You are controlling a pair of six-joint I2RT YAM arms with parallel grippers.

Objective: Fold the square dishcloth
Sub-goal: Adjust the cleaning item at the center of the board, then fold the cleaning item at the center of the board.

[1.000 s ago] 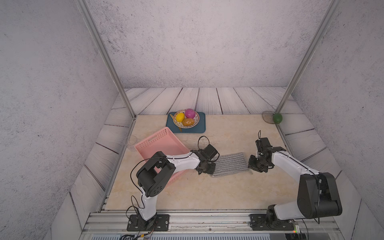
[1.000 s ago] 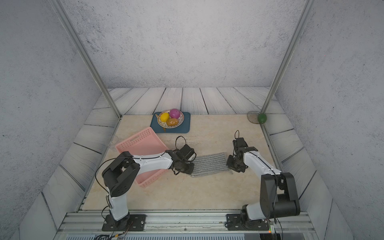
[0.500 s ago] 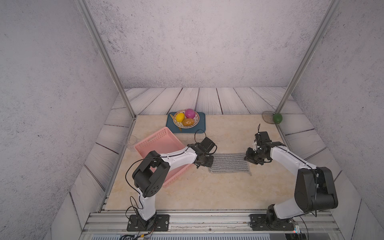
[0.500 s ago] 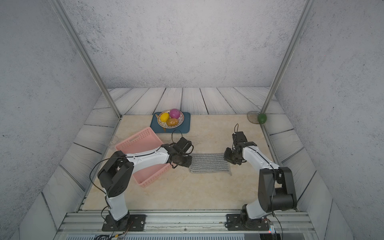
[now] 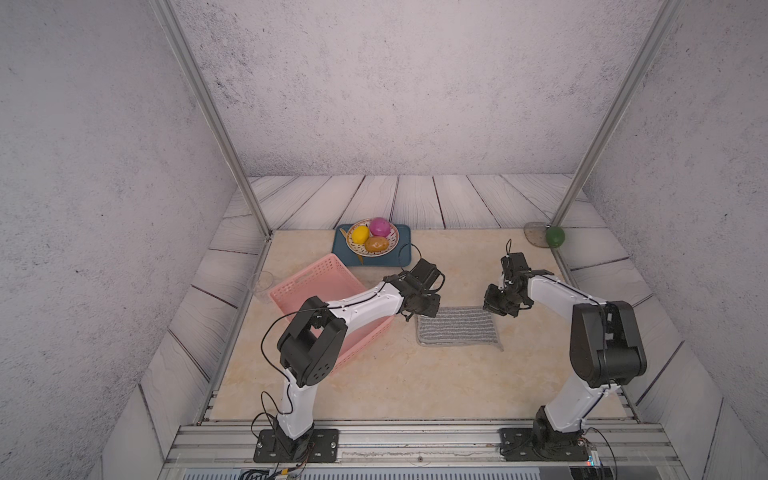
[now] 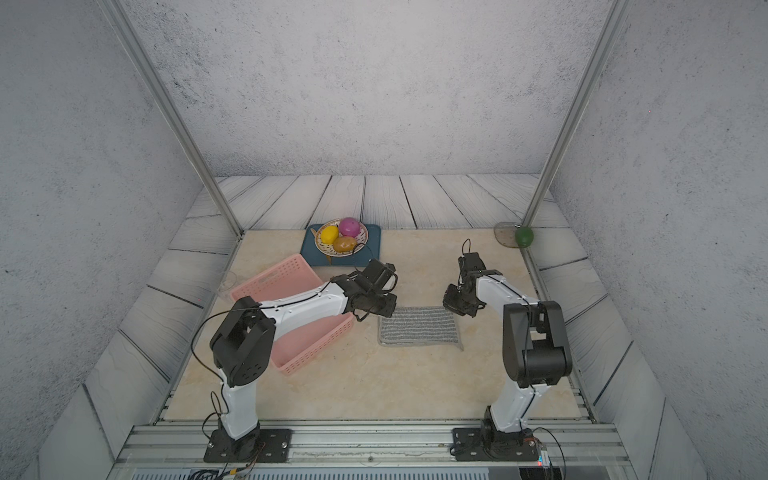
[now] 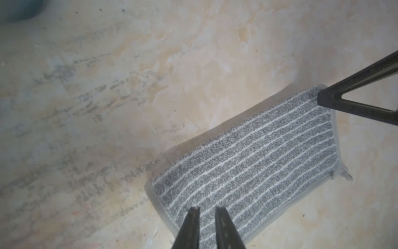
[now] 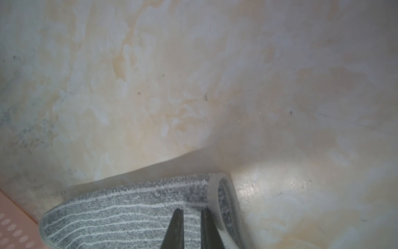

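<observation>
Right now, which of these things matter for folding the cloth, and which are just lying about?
In the job: square dishcloth, left gripper, right gripper.
Lying about: pink basket, blue tray, fruit bowl, green ball.

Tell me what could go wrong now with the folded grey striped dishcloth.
The grey white-striped square dishcloth has its end by the right gripper curled up in a loop; it may spring open, or the gripper may snag it.
One near corner pokes out, so another fold would likely come out skewed.
The left arm crosses over the pink perforated plastic basket and could nudge it.
</observation>
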